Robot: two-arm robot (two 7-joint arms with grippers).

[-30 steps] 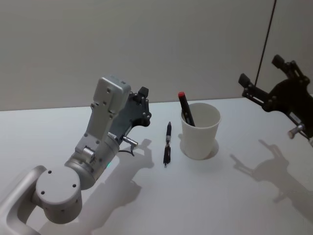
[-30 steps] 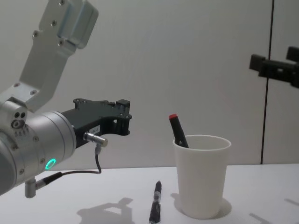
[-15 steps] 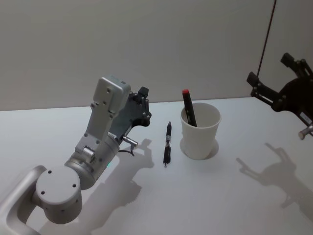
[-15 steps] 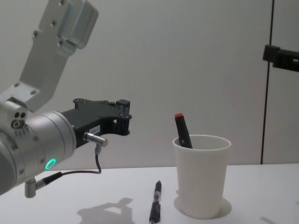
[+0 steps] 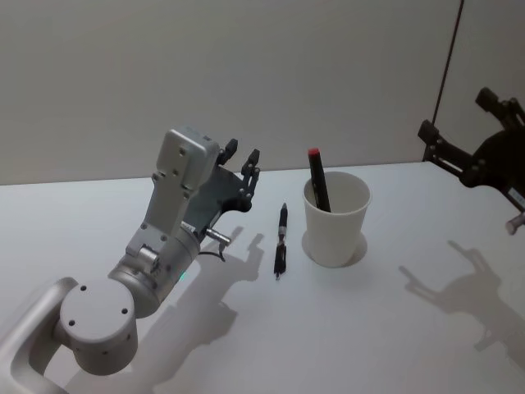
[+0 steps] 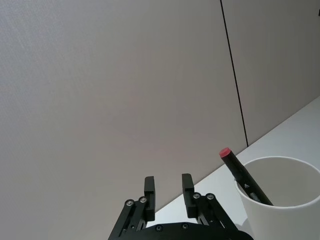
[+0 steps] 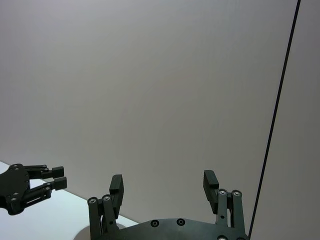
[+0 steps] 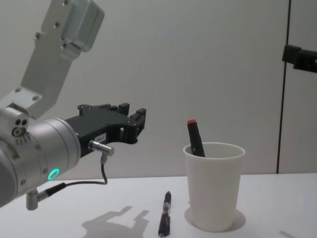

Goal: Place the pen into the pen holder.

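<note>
White, tapered and rolled at the rim, the paper cup (image 5: pixel 336 234) stands near the far edge of the pale tabletop (image 5: pixel 344 328). We see a black marker with a red cap (image 5: pixel 317 180) leaning inside it. A slim black pen (image 5: pixel 280 240) lies flat just left of the cup, apart from it, its length running toward the far edge. We find the left gripper (image 5: pixel 243 154) hovering left of the pen, fingers a little apart, holding nothing. The right gripper (image 5: pixel 458 115) hangs high by the right edge, spread wide and empty.
</note>
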